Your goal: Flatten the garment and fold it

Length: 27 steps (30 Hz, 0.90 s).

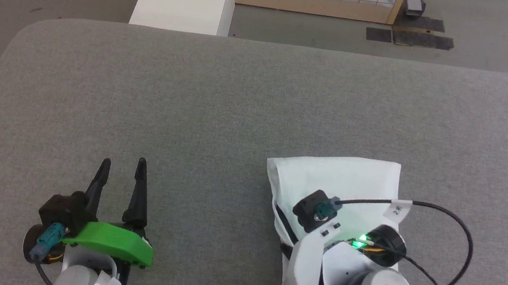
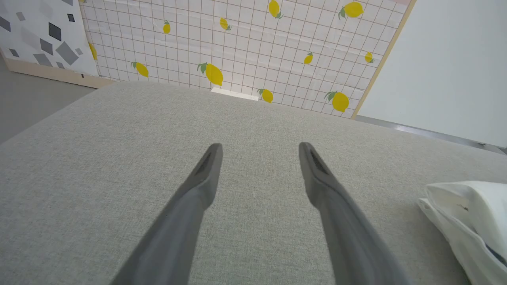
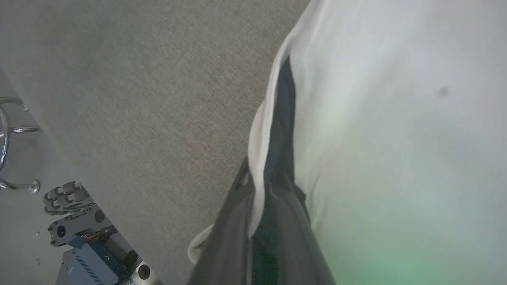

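Our right pincer [image 3: 263,194] is clamped almost closed on the edge of the shirt [image 1: 335,179], with white and black layers pinched between its fingers. The shirt lies as a folded bundle at the near right of the grey desk [image 1: 238,112]. Our left pincer [image 1: 123,163] gapes wide and empty at near left, well apart from it.

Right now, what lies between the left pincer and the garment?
Only bare grey fabric surface lies between the left pincer and the folded garment. The head view shows the whole stretch; the left wrist view agrees.
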Available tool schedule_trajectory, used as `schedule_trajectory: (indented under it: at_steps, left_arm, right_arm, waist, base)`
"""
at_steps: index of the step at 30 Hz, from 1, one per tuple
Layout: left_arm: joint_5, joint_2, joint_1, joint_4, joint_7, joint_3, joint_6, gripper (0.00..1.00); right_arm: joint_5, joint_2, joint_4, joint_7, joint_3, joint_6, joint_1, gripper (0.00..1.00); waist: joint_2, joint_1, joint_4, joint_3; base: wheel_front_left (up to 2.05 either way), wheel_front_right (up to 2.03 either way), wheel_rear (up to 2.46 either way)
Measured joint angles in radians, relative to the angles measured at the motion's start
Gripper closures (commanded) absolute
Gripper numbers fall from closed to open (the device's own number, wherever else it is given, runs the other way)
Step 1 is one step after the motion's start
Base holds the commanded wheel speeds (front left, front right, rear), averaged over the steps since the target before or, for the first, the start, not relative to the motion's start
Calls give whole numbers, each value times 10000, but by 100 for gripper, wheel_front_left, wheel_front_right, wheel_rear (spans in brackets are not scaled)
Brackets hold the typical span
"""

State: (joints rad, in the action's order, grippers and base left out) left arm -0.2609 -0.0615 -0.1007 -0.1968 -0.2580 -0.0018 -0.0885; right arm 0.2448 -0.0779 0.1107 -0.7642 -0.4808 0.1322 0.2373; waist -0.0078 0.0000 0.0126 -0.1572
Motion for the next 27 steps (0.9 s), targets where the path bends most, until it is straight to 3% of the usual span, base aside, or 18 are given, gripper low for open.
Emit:
schedule_trajectory:
  at_steps: [2,3,5,10,14,21,27]
  left_arm:
    - [0,2,-17,-10,0,2,0,0]
    - [0,2,-21,-17,0,4,0,0]
    - [0,8,-23,-35,0,6,0,0]
    - [19,13,-23,-48,0,21,0,0]
    - [61,25,-20,-8,0,82,-2,0]
    - [75,40,-9,169,0,180,-35,0]
    - [188,46,22,226,0,245,-44,0]
  right_arm:
    - [88,56,430,48,-61,0,194,100]
    - [123,67,581,52,-75,0,255,81]
    - [226,86,807,94,-102,0,352,0]
    - [736,174,449,767,-73,0,354,0]
    - [1124,232,-830,2211,403,0,336,0]
    - [1406,272,-2619,4594,2537,-2,-382,0]
    - [1916,268,-2863,5427,4217,-2,-1463,0]
  waist:
    - [0,0,31,-53]
    - [0,0,38,-66]
    - [0,0,33,-65]
    - [0,0,-69,31]
    - [0,0,-221,136]
    - [0,0,-575,345]
    - [0,0,-913,529]
  base:
    - [0,0,0]
    - [0,0,0]
    - [0,0,0]
    - [0,0,0]
    - [0,0,0]
    - [0,0,0]
    - [0,0,0]
